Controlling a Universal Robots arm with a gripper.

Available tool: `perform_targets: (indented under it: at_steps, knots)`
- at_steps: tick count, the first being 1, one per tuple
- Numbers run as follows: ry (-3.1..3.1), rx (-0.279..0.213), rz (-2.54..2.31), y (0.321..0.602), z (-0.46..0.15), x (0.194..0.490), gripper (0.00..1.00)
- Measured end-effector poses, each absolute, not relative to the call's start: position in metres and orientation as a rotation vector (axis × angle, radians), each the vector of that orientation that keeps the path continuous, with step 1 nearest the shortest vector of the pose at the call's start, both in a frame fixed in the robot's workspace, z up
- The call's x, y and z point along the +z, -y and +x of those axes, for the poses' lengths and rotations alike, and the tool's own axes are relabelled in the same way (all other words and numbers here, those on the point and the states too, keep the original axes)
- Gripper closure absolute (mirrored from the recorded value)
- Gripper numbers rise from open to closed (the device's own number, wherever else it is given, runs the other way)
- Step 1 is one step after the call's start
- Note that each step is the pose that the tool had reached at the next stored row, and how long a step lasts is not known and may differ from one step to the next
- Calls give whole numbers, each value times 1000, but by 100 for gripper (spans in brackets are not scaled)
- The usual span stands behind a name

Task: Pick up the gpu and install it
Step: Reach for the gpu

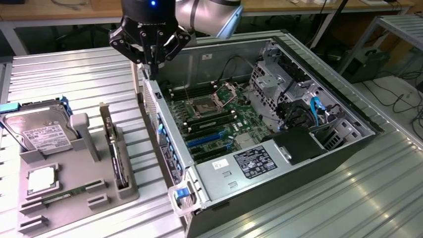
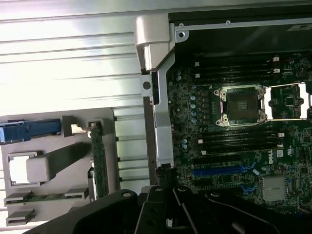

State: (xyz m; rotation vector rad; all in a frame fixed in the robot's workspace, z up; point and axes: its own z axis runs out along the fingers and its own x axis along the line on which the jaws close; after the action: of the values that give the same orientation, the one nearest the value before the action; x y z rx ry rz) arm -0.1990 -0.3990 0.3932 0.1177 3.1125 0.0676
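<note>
On a ribbed metal counter (image 1: 73,74), a grey parts tray (image 1: 92,173) sits just beside an open computer case (image 1: 205,62), on the exterior view's left of it. The tray holds a hard drive (image 1: 39,131) at its end farthest from the case. It also holds a square processor chip (image 1: 41,179) and a green memory stick (image 1: 66,192). The gpu (image 1: 117,153) stands on edge in the tray slot nearest the case, untouched, with its metal bracket pointing up.

The robot arm's black hand (image 1: 150,67) hangs above the case wall that faces the tray, its fingers drawn together. It is well apart from the gpu (image 2: 99,161), as the wrist view also shows, with the hand (image 2: 165,195) over the case rim.

Inside the case lie the green motherboard (image 1: 211,114), with its bare processor socket (image 2: 242,103), and a labelled power supply (image 1: 254,161). Blue cables (image 1: 316,106) run through the drive bays on the side away from the tray.

Wooden workbenches (image 1: 59,11) line the room behind the case. To the exterior view's right of it stand a metal frame rack (image 1: 396,25) and loose floor cables (image 1: 403,99).
</note>
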Motion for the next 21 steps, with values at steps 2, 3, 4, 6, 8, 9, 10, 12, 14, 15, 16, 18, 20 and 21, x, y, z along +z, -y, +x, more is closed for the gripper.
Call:
perform_targets:
  at_steps: [2,3,4,6,8,9,10,12,14,15,16,18,20,21]
  knots:
    - [-3112,68,118,399,-201,393,89]
    - [-3112,68,118,399,-201,393,89]
    - [-3113,68,118,399,-202,393,89]
    - [-3113,68,118,399,-204,393,89]
    - [-3113,68,118,399,-205,393,89]
    - [-3113,68,118,399,-206,393,89]
    - [-3112,68,118,399,-206,393,89]
    - [-3112,68,118,399,-208,393,89]
    - [-3113,68,118,399,-210,393,89]
    - [-3113,68,118,399,-211,393,89]
    - [-3113,68,118,399,-211,393,89]
    - [-3113,68,118,399,-213,393,89]
    - [-3112,68,118,399,-215,393,89]
    - [-3112,68,118,399,-215,393,89]
